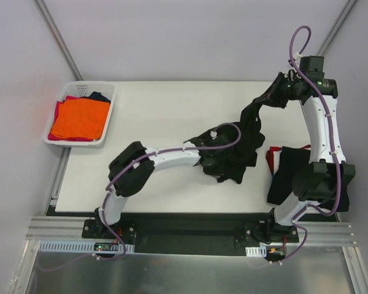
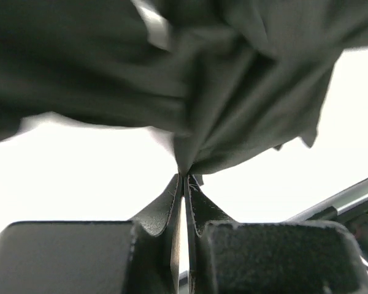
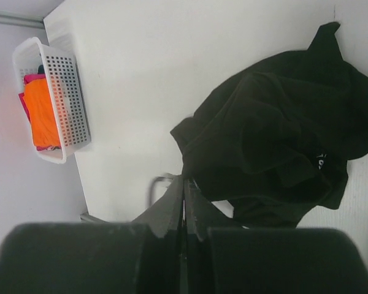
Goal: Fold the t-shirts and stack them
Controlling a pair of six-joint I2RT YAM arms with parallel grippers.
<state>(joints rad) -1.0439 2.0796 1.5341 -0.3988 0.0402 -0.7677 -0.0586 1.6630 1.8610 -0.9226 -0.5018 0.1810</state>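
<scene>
Bright, even light. Left wrist view: black t-shirt (image 2: 245,92) above the left end effector (image 2: 185,179) is motion-blurred; tabletop (image 2: 80,177) behind it overexposed.

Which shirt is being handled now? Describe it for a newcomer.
On the white table, right of centre, lies a crumpled black t-shirt. Unlike the folded shirts at the right edge, it is pinched by the left hand and right hand.

Matt black cloth t-shirt (image 1: 251,144), smooth white table (image 1: 159,110), perforated, probably plastic basket (image 1: 89,83)
</scene>
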